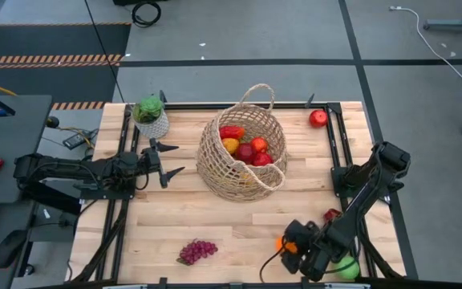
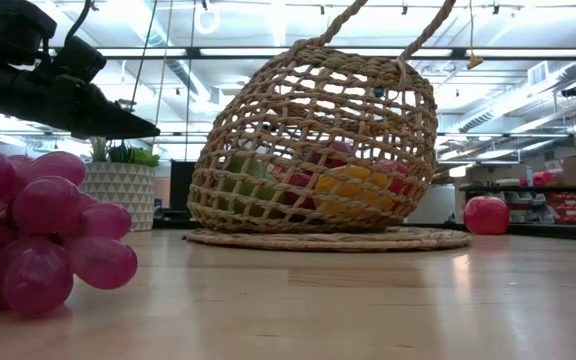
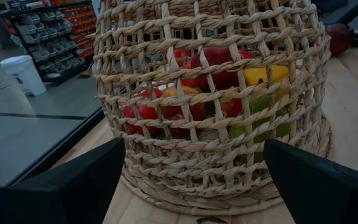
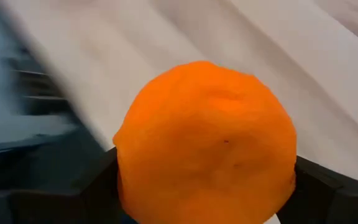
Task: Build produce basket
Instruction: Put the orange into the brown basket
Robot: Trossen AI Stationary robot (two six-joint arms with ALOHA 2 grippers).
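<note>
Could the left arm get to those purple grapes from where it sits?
Probably yes. The left end effector hangs open beside the basket, and the grapes lie alone on bare table nearer the front edge, with nothing between.

Wooden table (image 1: 215, 221): basket (image 1: 241, 152) at center, grape bunch (image 1: 197, 251) near the front edge, potted plant (image 1: 150, 117) and red apple (image 1: 318, 118) at the back.

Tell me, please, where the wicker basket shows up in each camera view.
High view: basket at the table's middle, toward the far edge.
Low view: basket fills the centre.
Left wrist view: basket close ahead, filling most of the picture.
Right wrist view: not in it.
Shared landmark: red apple beside the basket.
</note>
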